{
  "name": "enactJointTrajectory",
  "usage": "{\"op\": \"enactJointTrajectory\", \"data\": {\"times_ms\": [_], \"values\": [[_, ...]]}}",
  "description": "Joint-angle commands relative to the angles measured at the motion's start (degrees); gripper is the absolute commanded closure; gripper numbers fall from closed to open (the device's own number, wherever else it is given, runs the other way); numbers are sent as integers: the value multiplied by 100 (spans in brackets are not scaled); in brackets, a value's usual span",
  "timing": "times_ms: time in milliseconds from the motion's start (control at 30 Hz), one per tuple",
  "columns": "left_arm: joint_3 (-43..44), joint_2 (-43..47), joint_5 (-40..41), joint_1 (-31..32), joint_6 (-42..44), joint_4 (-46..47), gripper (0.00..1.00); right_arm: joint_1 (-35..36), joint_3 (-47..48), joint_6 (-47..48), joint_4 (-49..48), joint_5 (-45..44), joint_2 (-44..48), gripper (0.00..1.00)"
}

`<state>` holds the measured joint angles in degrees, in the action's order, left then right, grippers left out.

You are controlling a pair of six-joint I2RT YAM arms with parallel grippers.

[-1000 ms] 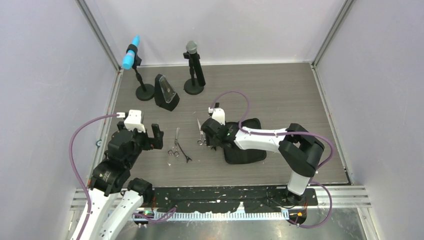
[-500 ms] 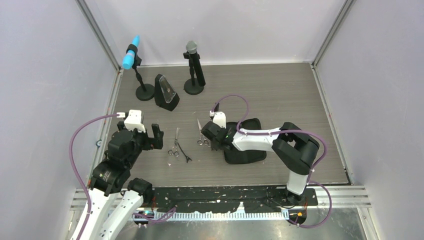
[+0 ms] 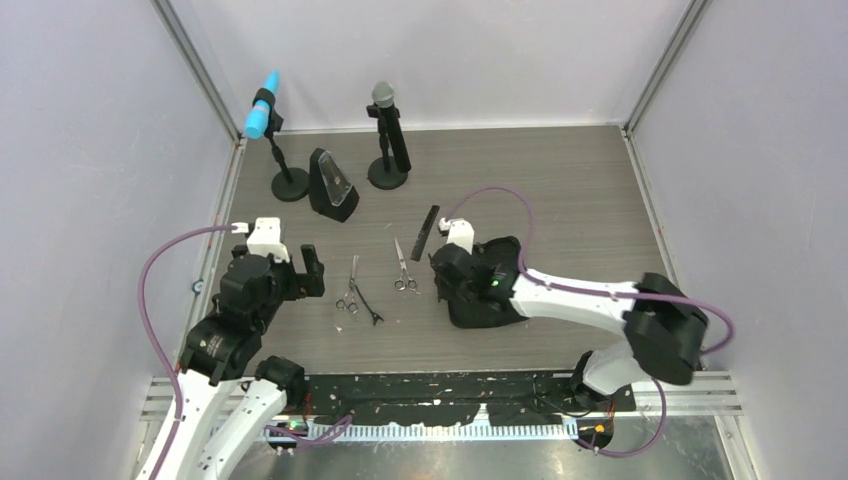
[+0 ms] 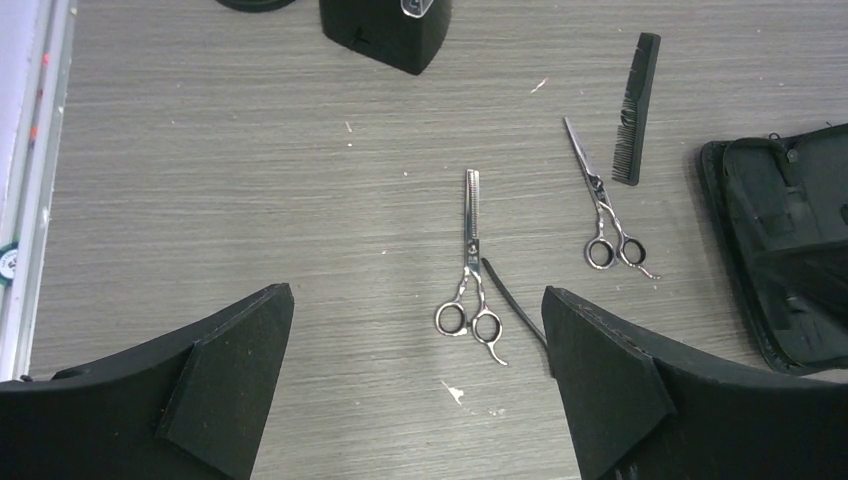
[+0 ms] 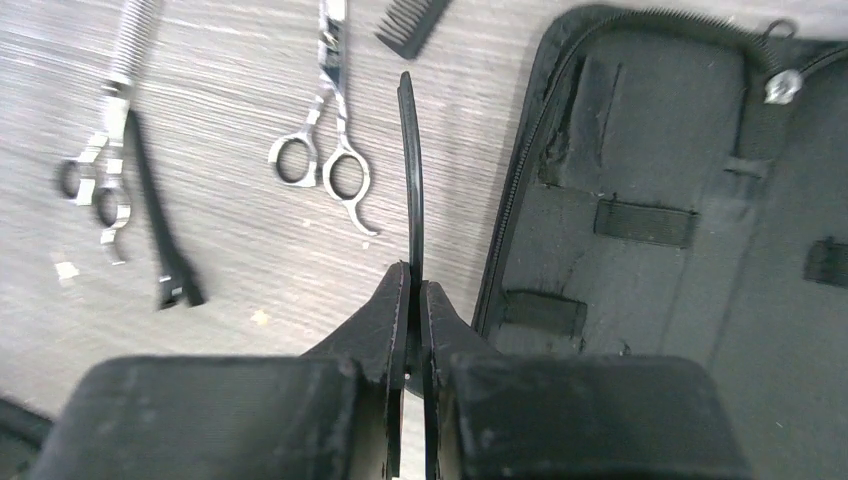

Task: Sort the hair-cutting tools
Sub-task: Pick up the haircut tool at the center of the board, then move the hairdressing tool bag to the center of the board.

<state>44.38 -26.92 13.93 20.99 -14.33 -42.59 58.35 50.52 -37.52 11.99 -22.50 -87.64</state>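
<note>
Two silver cutters lie loose on the grey table (image 3: 560,180): thinning shears (image 4: 468,262) and, at their 3 o'clock, plain scissors (image 4: 603,215), both with blades toward 12. The black comb (image 3: 428,218) lies at 1 o'clock of the plain scissors, near but apart. One loose hair clip (image 4: 515,305) sits at 5 o'clock of the shears, just beside their finger rings; contact cannot be told. Right gripper (image 5: 411,288): fingers pinched tight on the near end of a second hair clip (image 5: 410,170), which sticks out toward 12 between the plain scissors and the left rim of the open zip pouch (image 5: 690,190). That clip is clear of the table. Left gripper (image 4: 415,300): jaws spread wide, nothing between them, hovering at 9 o'clock of the shears and facing the row. Judgement: step in hand is picking up the second clip to pack it, with shears, scissors and comb still on the table. Next move likely calls for carrying it toward 3 o'clock, over the open pouch, and laying it inside before letting go.
</note>
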Motion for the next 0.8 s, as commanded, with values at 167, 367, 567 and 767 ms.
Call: {"op": "enactJointTrajectory", "data": {"times_ms": [167,367,567,767], "values": [[410,-988,-1089,191,-1128,154,0,-357,-838,572,126,-53,2025,95],[307,-1923,-1042,1127,-1972,1034,0,-1189,-1656,653,306,731,3083,95],[836,-3252,-808,1984,-2369,1422,0,-1771,-2297,710,595,1118,3901,95],[1577,-4653,-667,2677,-2504,1694,0,-2211,-2643,693,511,1511,4058,95]]}}
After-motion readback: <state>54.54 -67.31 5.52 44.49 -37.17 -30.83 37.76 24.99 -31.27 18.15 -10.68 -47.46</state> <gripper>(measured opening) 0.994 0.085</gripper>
